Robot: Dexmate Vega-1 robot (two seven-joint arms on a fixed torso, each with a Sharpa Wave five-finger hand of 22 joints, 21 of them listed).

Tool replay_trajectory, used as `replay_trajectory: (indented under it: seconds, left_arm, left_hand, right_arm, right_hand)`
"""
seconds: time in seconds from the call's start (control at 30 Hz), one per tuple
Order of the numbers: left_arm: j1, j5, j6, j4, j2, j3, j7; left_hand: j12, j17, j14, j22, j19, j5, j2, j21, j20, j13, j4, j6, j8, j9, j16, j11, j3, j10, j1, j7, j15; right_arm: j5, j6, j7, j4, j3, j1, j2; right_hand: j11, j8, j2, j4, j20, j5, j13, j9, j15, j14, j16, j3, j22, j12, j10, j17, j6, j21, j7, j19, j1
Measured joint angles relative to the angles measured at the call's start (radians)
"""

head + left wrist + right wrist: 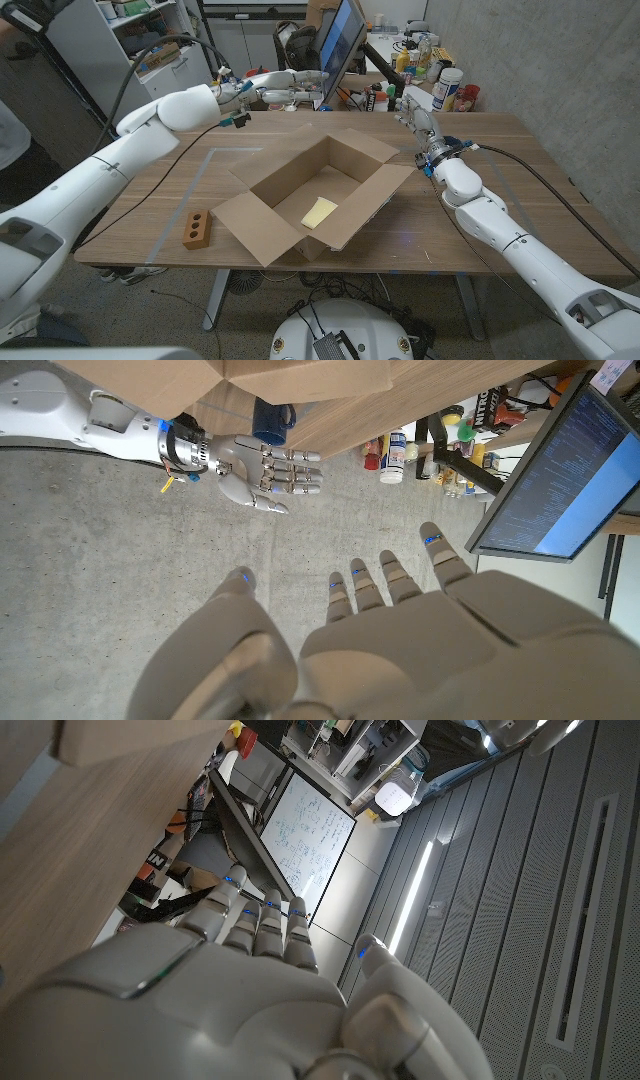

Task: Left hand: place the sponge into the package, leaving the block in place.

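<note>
Yellow sponge (320,212) inside the package (270,185), well apart from left hand (290,82) fingers.

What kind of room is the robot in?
Probably a lab or workshop. Behind the wooden table stand a monitor full of text, a cluttered bench of bottles, and shelves. On the table sit a cardboard box and a block.

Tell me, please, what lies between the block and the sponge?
In the head view, the box's near-left flap and wall lie between the block and the sponge, beyond bare table.
</note>
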Motion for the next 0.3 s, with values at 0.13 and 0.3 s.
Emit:
replay_trajectory:
  seconds: [0.13, 0.3]
  left_arm:
    - [-0.001, 0.0, -0.004, 0.013, -0.002, 0.0, 0.003]
    - [-0.009, 0.0, -0.004, 0.027, -0.009, 0.003, 0.005]
  left_hand:
    - [0.004, 0.0, 0.0, 0.0, 0.0, 0.0, -0.002, -0.002, 0.0, 0.0, 0.0, 0.0, 0.0, 0.0, 0.0, 0.0, 0.0, 0.0, -0.002, 0.0, 0.0]
    - [0.004, 0.0, -0.004, 0.0, 0.0, 0.0, -0.002, -0.002, 0.0, 0.0, 0.0, 0.003, 0.0, 0.0, 0.0, 0.0, 0.0, 0.0, -0.002, 0.002, -0.004]
  right_arm:
    - [-0.005, -0.001, -0.008, -0.02, 0.003, -0.019, -0.004]
    - [-0.007, 0.005, -0.014, -0.032, 0.008, -0.034, -0.007]
  right_hand:
    - [0.0, 0.0, 0.0, 0.003, 0.0, 0.0, 0.0, 0.0, 0.0, 0.0, 0.0, -0.005, 0.0, 0.0, 0.0, 0.0, 0.007, 0.0, -0.001, 0.0, 0.0]
    - [-0.002, 0.0, 0.0, 0.003, 0.0, 0.0, 0.0, 0.0, 0.004, 0.004, 0.0, -0.005, 0.0, 0.0, 0.002, 0.0, 0.007, 0.0, -0.001, 0.0, 0.0]
